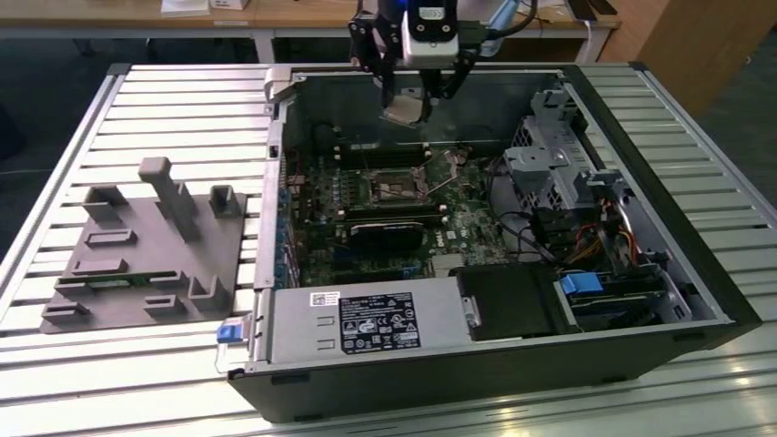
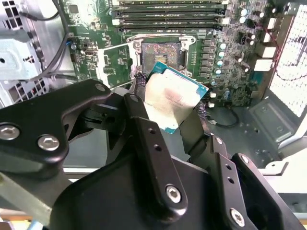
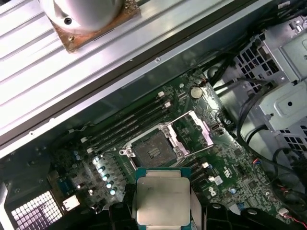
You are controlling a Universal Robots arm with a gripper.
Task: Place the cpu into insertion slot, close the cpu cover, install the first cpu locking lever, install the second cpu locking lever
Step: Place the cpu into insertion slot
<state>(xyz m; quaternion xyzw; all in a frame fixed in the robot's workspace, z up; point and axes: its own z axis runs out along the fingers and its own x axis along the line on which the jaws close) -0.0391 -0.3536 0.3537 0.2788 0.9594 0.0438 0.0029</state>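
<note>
Open computer case [image 1: 510, 373], pincer [image 1: 414, 93] gripping cpu [image 1: 403, 112], well above insertion slot [image 1: 392, 189]

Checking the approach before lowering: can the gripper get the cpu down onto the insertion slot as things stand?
Probably yes. The gripper holds the cpu above the open case, the insertion slot lies bare, and the cpu cover is swung up beside it, leaving the way free.

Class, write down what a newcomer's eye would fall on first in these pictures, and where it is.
The cpu, pinched in the gripper, hangs above the motherboard inside the open computer case. On the board lies the empty insertion slot, with the cpu cover swung open beside it.
</note>
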